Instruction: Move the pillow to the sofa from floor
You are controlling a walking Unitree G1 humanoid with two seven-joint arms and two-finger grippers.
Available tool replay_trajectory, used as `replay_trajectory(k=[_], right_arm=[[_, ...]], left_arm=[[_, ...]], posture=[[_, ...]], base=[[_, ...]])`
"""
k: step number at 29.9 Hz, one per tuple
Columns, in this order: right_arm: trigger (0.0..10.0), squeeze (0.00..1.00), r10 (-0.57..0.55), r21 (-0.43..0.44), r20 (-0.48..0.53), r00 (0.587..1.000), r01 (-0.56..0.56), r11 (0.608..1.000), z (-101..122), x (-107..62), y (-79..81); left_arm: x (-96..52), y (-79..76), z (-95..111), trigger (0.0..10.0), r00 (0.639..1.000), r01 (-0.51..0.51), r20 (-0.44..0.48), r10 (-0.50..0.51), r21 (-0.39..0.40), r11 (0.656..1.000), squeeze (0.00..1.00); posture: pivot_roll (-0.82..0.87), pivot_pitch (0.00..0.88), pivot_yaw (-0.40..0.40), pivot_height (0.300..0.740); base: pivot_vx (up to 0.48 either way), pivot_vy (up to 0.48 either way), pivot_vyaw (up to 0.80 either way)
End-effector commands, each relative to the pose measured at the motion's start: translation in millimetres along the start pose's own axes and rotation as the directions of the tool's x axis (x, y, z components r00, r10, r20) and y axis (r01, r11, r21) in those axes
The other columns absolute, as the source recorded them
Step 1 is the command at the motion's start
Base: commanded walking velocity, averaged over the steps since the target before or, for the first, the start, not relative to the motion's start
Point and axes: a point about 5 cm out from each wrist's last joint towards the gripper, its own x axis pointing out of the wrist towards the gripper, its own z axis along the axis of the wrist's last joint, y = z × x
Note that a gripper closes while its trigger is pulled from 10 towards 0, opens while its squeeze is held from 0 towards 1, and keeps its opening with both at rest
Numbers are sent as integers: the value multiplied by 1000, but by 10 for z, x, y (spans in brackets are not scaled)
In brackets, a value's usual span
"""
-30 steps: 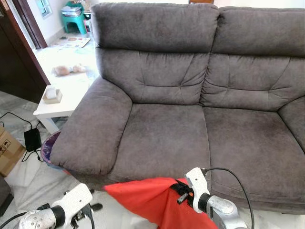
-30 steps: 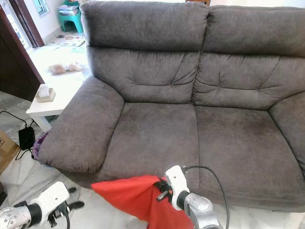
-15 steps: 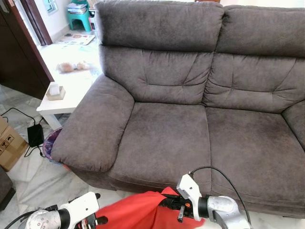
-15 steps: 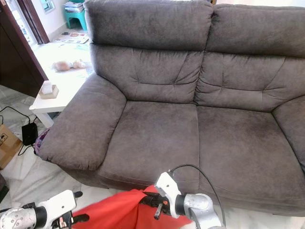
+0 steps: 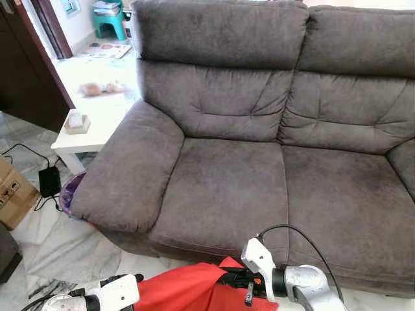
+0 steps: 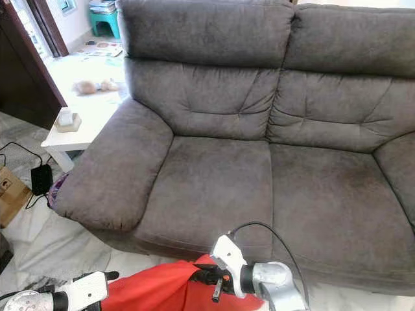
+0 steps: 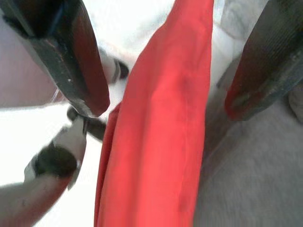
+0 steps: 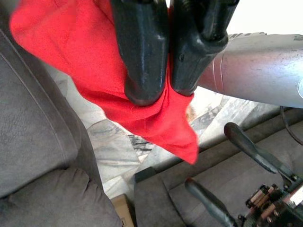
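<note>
With our right gripper pinched tight on the red pillow and our left gripper spread around its edge, fingers not touching, we should lift it clear over the sofa front edge.

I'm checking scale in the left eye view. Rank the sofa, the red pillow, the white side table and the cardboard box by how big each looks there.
1. sofa, by far the largest.
2. white side table.
3. red pillow, pinched by the right gripper; cut off by the frame edge and close to the camera, so unsure against the table.
4. cardboard box, also cut off.
</note>
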Motion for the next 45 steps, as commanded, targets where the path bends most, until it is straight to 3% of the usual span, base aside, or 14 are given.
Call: replay_trajectory(k=[1,7,22,36,45], right_arm=[[10000,0,43,-57,90,995,-38,998,212,46,34],[10000,0,73,-68,111,991,-66,995,278,34,58],[10000,0,124,-95,121,985,-113,989,384,-80,111],[10000,0,157,-99,139,978,-144,985,441,-67,176],[10000,0,174,-94,158,972,-161,983,471,-89,194]], left_arm=[[-22,-42,-41,10000,999,33,-27,-34,-9,999,0],[-11,-63,-152,10000,997,19,-81,-15,48,999,0],[40,-168,-277,10000,994,32,-103,-32,0,999,0],[-22,-219,-528,10000,977,7,-213,-7,0,1000,0],[38,-209,-594,10000,969,-13,-246,20,34,999,0]], posture=[[159,98,19,740],[156,96,20,740],[136,78,12,740],[139,86,10,740],[131,92,10,740]], base=[[0,0,0],[0,0,0],[0,0,0],[0,0,0],[0,0,0]])
